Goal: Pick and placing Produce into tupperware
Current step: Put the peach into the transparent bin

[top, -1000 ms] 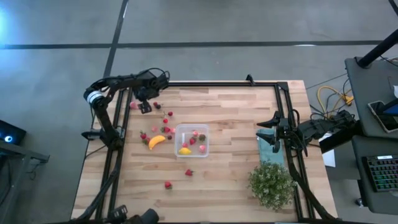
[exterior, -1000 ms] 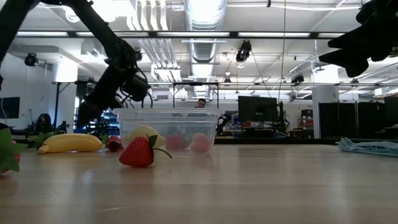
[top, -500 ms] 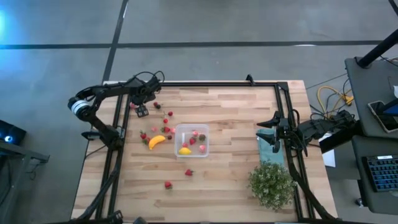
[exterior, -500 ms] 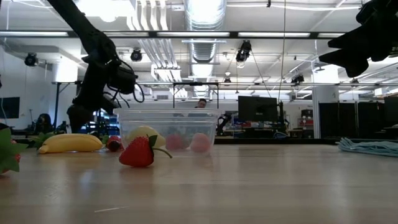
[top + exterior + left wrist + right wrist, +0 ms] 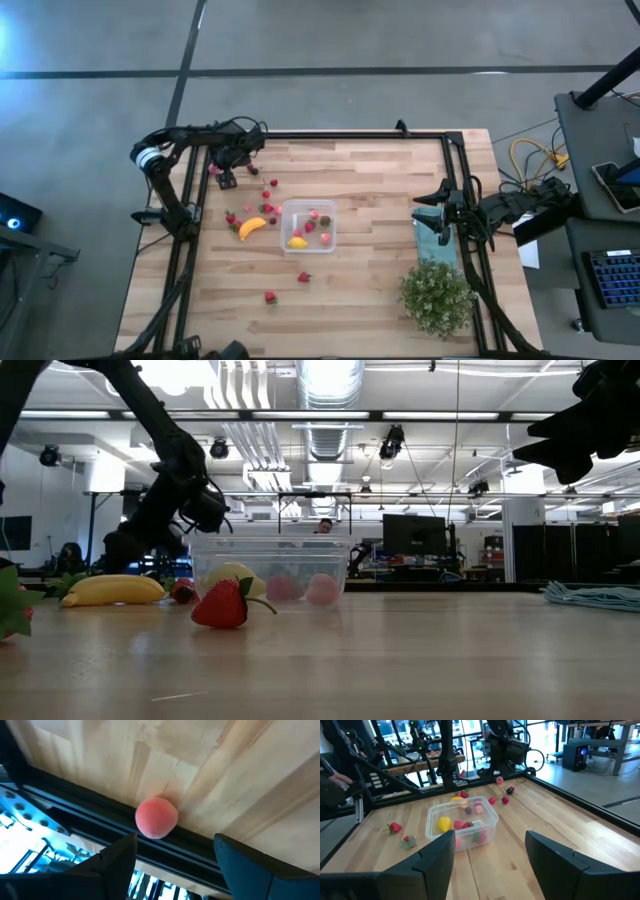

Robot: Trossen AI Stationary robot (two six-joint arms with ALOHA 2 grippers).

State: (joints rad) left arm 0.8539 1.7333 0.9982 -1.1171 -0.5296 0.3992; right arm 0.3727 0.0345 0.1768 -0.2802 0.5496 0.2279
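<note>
A round pink fruit piece (image 5: pixel 156 817) lies at the table's far left (image 5: pixel 213 170), resting against the black rail. My left gripper (image 5: pixel 175 857) hangs open just above it, slanting down, one finger on each side and touching nothing; the high view shows it too (image 5: pixel 227 177). The clear tupperware (image 5: pixel 308 226) stands mid-table with a lemon (image 5: pixel 297 241) and several berries inside. A banana-like piece (image 5: pixel 252 227) and red berries (image 5: pixel 268 190) lie to its left. My right gripper (image 5: pixel 441 214) waits open at the right edge.
A teal cloth (image 5: pixel 437 236) lies under the right gripper, with a green bushy plant (image 5: pixel 437 295) near the front right. Two strawberries (image 5: pixel 303 277) (image 5: pixel 269 296) lie in front of the box. A black rail frame (image 5: pixel 340 134) borders the table.
My left gripper has sunk a little and shifted toward the table's left edge, closing in on the pink fruit, with its jaws still open. The arm behind it has swung about. Nothing on the table has moved.
</note>
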